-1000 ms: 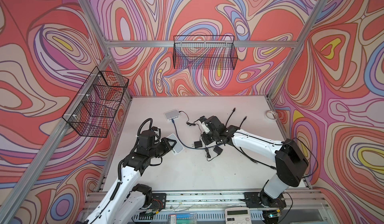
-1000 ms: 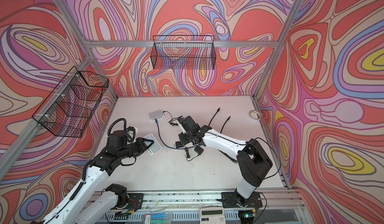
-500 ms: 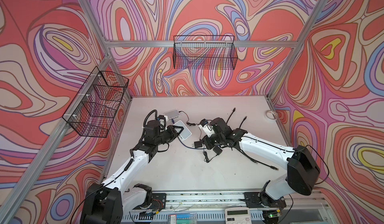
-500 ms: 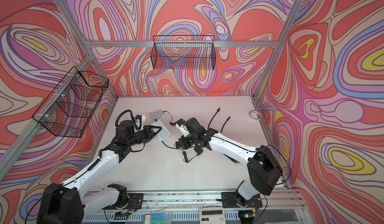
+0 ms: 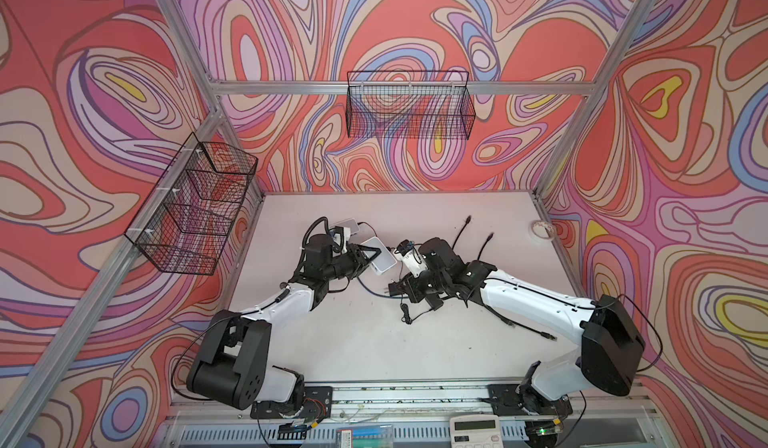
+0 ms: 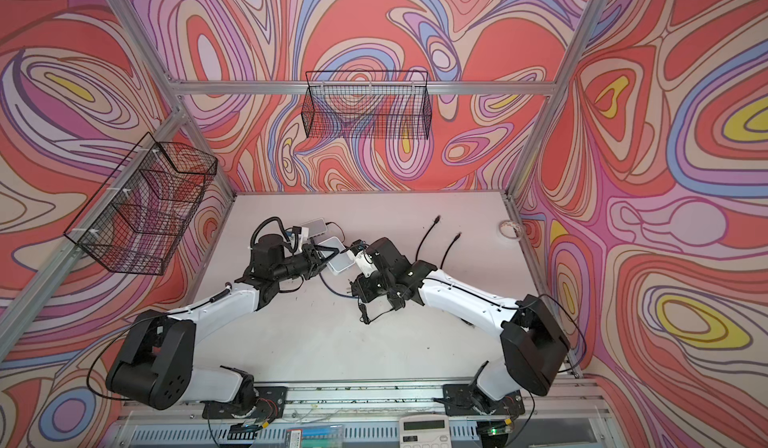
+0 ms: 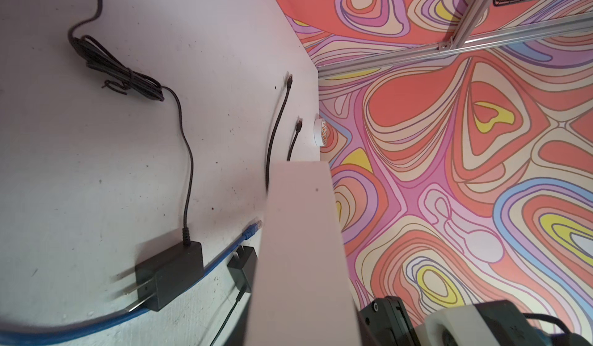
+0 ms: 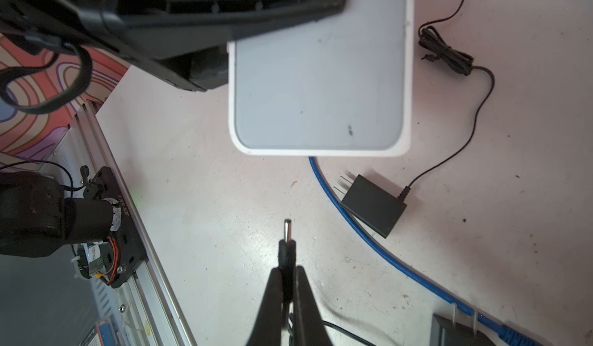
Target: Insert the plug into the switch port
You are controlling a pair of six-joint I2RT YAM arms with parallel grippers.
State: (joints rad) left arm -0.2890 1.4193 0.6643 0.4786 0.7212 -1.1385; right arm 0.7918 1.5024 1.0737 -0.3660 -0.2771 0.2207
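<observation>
The barrel plug [image 8: 286, 241] is pinched by right gripper [image 8: 286, 275], near white switch [image 8: 317, 88] clamped aloft by left gripper [image 5: 370, 255]. Port is not seen; plug could be stubbed on casing and twisted in grip

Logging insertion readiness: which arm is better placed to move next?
Right, probably: the right gripper is shut on the plug, tip pointing at the switch across a gap. The left gripper just holds the switch.

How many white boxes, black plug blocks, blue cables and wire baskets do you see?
White plastic switch boxes: 2
Black plug-in power adapters: 2
Blue cable: 1
Black wire baskets: 2
Total: 7
</observation>
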